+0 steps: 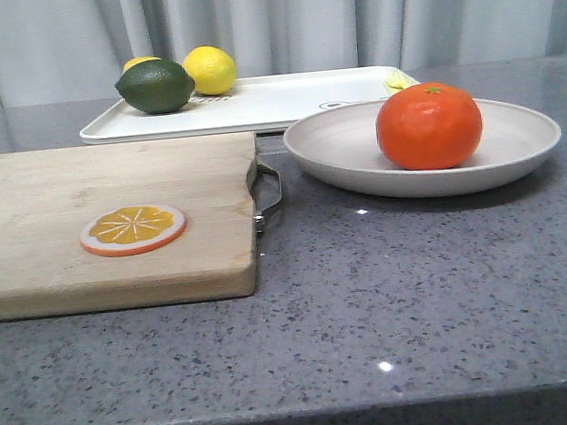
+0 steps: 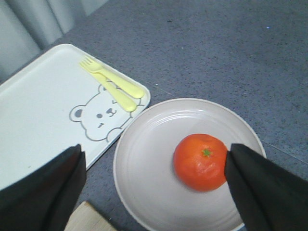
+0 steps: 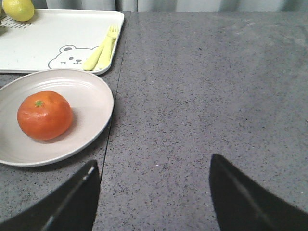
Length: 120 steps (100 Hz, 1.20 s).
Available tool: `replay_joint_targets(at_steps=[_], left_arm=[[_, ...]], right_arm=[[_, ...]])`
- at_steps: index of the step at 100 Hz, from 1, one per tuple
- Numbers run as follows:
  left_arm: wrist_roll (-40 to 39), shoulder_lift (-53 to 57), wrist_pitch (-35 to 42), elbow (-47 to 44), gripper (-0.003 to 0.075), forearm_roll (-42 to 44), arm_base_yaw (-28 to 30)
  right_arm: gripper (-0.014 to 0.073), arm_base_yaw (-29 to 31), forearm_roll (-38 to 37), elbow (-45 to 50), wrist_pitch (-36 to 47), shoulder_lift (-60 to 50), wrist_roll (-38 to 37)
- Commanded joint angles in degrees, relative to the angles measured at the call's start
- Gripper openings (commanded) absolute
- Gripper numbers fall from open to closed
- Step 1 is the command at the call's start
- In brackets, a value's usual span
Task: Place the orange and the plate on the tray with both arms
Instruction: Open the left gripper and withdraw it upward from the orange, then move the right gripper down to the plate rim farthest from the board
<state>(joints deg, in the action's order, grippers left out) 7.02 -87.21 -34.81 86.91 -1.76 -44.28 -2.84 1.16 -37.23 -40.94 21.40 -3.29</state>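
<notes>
The orange (image 1: 429, 125) sits on the off-white plate (image 1: 338, 147) on the grey table at the right. The white tray (image 1: 273, 101) lies just behind the plate. In the left wrist view my left gripper (image 2: 155, 168) is open high above the plate (image 2: 149, 163), with the orange (image 2: 200, 161) next to one finger and the tray (image 2: 43, 110) beside it. In the right wrist view my right gripper (image 3: 154, 180) is open and empty over bare table, with the plate (image 3: 89, 103), orange (image 3: 44, 115) and tray (image 3: 57, 29) off to one side. Neither gripper shows in the front view.
A dark green lime (image 1: 155, 86) and a yellow lemon (image 1: 210, 70) sit on the tray's far left end; a yellow fork and spoon (image 2: 113, 85) lie near its bear print. A wooden cutting board (image 1: 81, 192) with an orange slice (image 1: 132, 229) fills the left.
</notes>
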Motion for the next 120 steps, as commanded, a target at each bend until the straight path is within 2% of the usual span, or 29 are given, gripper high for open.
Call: replay_joint_targets(at_steps=[1, 12, 36, 48, 83, 97, 120], left_arm=[[-2.98, 7.35, 7.13, -4.26, 0.0568, 3.00, 0.88], [-3.80, 13.89, 9.15, -12.57, 0.0568, 3.77, 4.44], [-3.89, 27.28, 11.11, -28.42, 0.0568, 3.28, 17.61], [-3.89, 34.50, 14.22, -35.75, 0.0568, 2.48, 21.13], [-4.86, 48.97, 21.03, -54.28, 0.0568, 0.30, 24.66], [-4.86, 50.24, 21.50, -56.59, 0.0568, 0.38, 25.53], [-4.86, 50.24, 21.61, -56.59, 0.0568, 0.38, 25.53]], right_arm=[[0.0495, 0.02, -0.47, -2.00, 3.83, 1.05, 0.08], [0.0495, 0.02, -0.47, -2.00, 3.83, 1.05, 0.08], [0.0495, 0.02, -0.47, -2.00, 3.83, 1.05, 0.08], [0.0495, 0.02, -0.47, -2.00, 3.83, 1.05, 0.08], [0.0495, 0.02, -0.47, -2.00, 3.87, 1.05, 0.08], [0.0495, 0.02, 0.27, -2.00, 3.99, 1.05, 0.08], [0.0495, 0.02, 8.51, -2.00, 9.29, 5.28, 1.88]])
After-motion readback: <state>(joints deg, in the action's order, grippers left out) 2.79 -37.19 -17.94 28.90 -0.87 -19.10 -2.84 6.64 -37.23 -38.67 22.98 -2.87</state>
